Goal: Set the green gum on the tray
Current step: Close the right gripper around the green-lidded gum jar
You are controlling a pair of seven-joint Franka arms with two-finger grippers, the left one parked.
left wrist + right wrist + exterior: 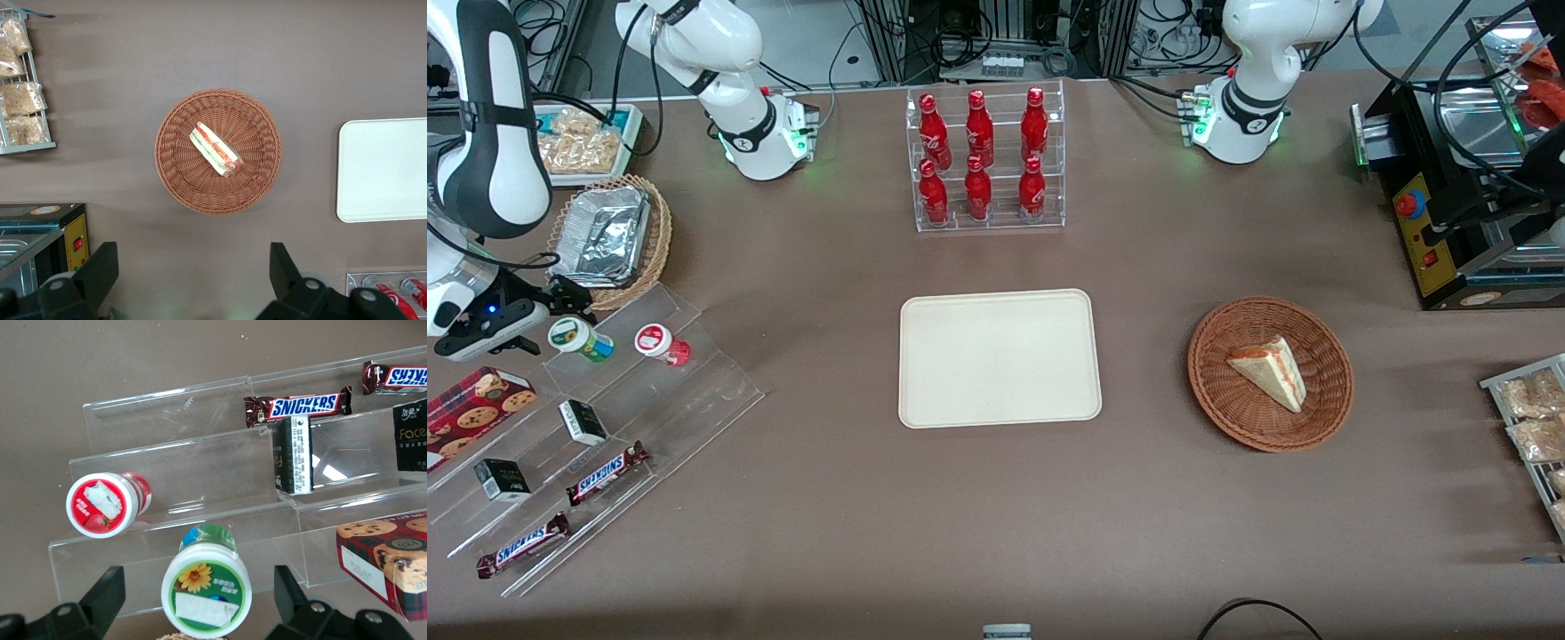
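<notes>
Straddling the green gum (pixel 206 589) untouched, the wide-spread tool (pixel 200 603) shows plainly in front and also at the wrist, tray (pixel 998 357) unseen there.

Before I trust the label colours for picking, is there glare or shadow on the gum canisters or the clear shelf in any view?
Right wrist view: bright glints on the clear shelf, yet the green gum lid, between the open fingers of the gripper, and the red gum read cleanly. Front view: even light, soft shadows beside the tray, and foil glare in the wicker basket.
</notes>
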